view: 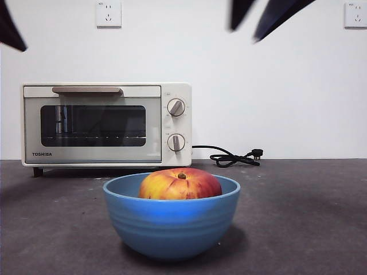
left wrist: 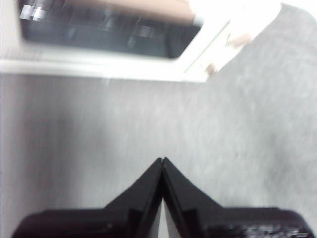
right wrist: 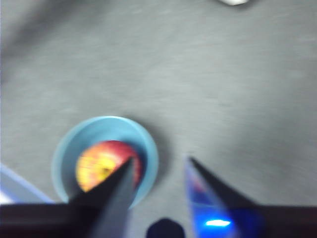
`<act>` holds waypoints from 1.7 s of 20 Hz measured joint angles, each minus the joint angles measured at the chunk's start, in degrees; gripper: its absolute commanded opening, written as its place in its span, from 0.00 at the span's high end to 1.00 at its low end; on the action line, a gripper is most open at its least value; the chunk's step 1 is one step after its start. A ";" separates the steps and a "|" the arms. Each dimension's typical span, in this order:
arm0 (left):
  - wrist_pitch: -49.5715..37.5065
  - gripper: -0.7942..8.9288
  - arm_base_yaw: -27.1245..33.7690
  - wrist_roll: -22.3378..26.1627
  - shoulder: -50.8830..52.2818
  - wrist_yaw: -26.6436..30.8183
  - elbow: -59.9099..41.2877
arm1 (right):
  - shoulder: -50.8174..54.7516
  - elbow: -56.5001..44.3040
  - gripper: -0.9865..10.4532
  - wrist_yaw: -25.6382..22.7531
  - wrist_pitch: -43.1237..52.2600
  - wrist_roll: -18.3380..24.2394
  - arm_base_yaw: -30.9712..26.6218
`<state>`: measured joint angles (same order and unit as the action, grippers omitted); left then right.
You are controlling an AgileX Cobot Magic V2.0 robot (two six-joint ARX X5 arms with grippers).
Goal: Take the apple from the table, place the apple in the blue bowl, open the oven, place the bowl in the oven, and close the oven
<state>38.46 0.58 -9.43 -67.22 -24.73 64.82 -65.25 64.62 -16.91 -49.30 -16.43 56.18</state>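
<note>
The red-and-yellow apple [view: 180,184] lies inside the blue bowl [view: 171,224] near the front of the dark table [view: 304,217]. Behind it at the left stands the cream oven [view: 106,123], its glass door closed. My right gripper [view: 265,16] hangs open high above the bowl, empty; its wrist view looks down on the bowl [right wrist: 67,148] and apple [right wrist: 99,163], and shows the right gripper [right wrist: 159,165] there too. My left gripper [left wrist: 163,159] is shut on nothing, over bare table in front of the oven [left wrist: 114,44]; in the front view only a black tip [view: 10,28] shows.
A black cord with plug [view: 234,157] lies on the table right of the oven. Two wall sockets [view: 108,14] sit on the white wall behind.
</note>
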 measured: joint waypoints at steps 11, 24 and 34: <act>1.18 0.92 -0.42 1.31 -30.27 -0.94 32.79 | 10.62 0.02 0.92 -12.41 -17.51 -14.43 0.00; 3.50 0.92 -1.99 3.17 -37.11 6.40 36.48 | 10.47 0.02 0.92 -13.07 -13.92 -17.73 0.00; 5.25 0.92 -3.39 3.89 -39.19 7.43 37.59 | 10.47 0.02 0.92 -13.09 -13.92 -18.80 0.00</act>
<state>43.70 -2.81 -5.54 -106.41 -17.30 102.41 -54.78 64.64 -30.00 -63.22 -35.22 56.18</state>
